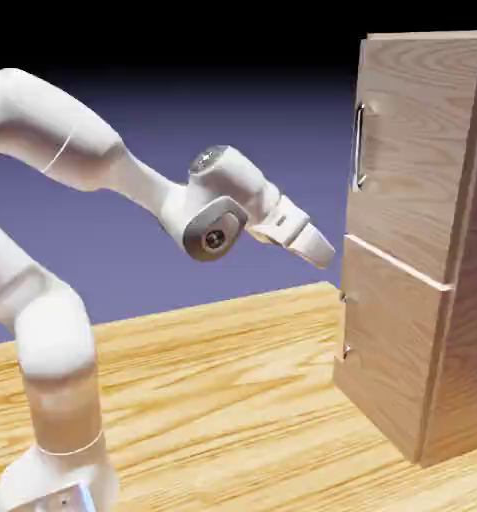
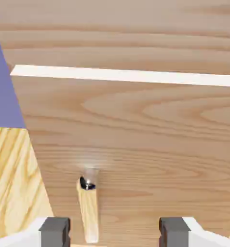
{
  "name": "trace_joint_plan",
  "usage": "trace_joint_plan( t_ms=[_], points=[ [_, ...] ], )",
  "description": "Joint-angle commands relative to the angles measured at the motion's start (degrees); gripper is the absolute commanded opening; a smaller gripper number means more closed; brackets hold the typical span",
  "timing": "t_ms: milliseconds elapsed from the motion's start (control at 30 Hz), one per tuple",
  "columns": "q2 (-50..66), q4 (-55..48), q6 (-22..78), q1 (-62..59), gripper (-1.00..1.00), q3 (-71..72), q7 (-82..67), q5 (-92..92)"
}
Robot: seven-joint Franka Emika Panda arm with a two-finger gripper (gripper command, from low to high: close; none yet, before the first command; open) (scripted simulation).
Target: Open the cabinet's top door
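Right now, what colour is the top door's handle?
Silver: the handle is a slim vertical bar on the top door, clearest in the exterior view.

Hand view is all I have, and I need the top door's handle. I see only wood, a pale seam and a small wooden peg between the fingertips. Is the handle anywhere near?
Observer: No. The silver bar handle is on the top door, near its left edge in the exterior view, well above the gripper.
Operator: So what am I aimed at?
Observer: The gripper is about level with the seam between the doors and angled down toward the lower door.
Operator: Am I touching the cabinet?
Observer: It seems not. A narrow gap shows between the gripper's tip and the cabinet.
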State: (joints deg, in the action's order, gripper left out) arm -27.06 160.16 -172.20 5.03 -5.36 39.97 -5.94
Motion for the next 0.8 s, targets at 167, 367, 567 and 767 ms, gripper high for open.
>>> trace_joint_plan(
  t_ms=[167,367,567,767],
  points=[
    [12.5,-1.9,4.0,9.7,0.0,-11.9,-5.5,-13.2],
    [24.9,-3.8,8.0,19.3,0.0,-23.8,-11.1,-26.4],
    [37.4,-5.6,12.0,29.0,0.0,-35.8,-16.6,-39.6],
    [49.8,-7.5,16.0,38.6,0.0,-47.7,-22.2,-52.9]
  ],
)
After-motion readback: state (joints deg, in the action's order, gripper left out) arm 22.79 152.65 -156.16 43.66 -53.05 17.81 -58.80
